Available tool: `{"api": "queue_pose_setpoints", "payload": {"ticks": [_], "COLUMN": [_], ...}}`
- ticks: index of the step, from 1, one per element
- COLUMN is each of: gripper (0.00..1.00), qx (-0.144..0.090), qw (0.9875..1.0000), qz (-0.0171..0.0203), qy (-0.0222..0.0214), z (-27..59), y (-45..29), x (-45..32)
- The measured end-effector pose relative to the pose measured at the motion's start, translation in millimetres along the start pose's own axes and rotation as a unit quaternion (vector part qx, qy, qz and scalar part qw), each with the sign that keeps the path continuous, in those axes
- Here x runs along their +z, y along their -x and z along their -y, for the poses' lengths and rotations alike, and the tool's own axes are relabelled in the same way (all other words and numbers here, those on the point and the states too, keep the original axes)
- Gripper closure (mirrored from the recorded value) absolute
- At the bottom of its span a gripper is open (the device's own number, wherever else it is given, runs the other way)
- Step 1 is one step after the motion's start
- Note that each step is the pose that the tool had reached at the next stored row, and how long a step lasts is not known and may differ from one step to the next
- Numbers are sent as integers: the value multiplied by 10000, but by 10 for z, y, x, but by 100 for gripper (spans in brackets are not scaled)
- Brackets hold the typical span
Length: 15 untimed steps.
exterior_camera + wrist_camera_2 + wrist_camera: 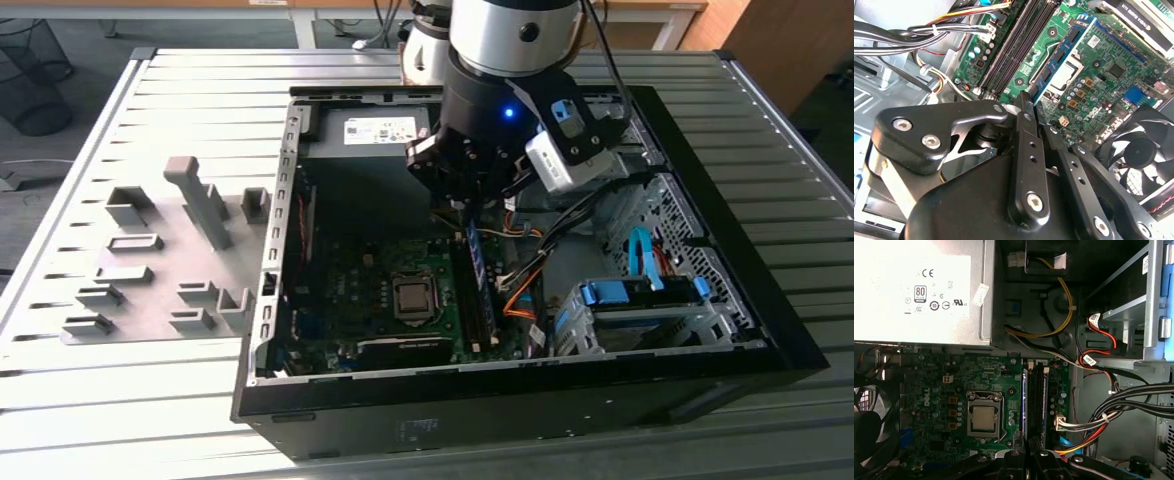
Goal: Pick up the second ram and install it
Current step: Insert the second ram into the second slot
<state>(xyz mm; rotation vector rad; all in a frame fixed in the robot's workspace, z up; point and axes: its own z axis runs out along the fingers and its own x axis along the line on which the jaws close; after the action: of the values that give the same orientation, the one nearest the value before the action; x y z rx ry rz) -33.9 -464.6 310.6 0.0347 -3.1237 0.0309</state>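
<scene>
Black linkage of the end effector sits closest to the lens in the second wrist view; its two fingers are drawn nearly together on the near end of the second ram, a thin blue-green stick with dark chips. From that grip the stick's long axis runs away toward 1 o'clock across the motherboard, on edge, just beside the dark memory slots and parallel to them.

First wrist view: fingertips meet at 6 o'clock, end effector, with the second ram seen edge-on as a thin blue line running toward 12 o'clock, beside the slots and to the 3 o'clock side of the processor. Power supply and cable bundles are plain here.

Exterior view gives the wider setting: arm above the open computer case on the slatted table, end effector low over the board, grey holder blocks at 9 o'clock of the case, blue drive brackets at 4 o'clock inside it. Second ram shows as a dark strip under the fingers, long axis toward 6 o'clock.
</scene>
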Motion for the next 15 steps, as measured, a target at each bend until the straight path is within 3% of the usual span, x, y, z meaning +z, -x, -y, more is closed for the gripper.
{"api": "queue_pose_setpoints", "payload": {"ticks": [5,11,15], "gripper": [86,86,86], "qx": [3,20,70], "qw": [10000,10000,10000], "qz": [1,0,-1], "qy": [1,1,2], "z": [19,19,34], "y": [0,2,2], "x": [24,123,148]}}
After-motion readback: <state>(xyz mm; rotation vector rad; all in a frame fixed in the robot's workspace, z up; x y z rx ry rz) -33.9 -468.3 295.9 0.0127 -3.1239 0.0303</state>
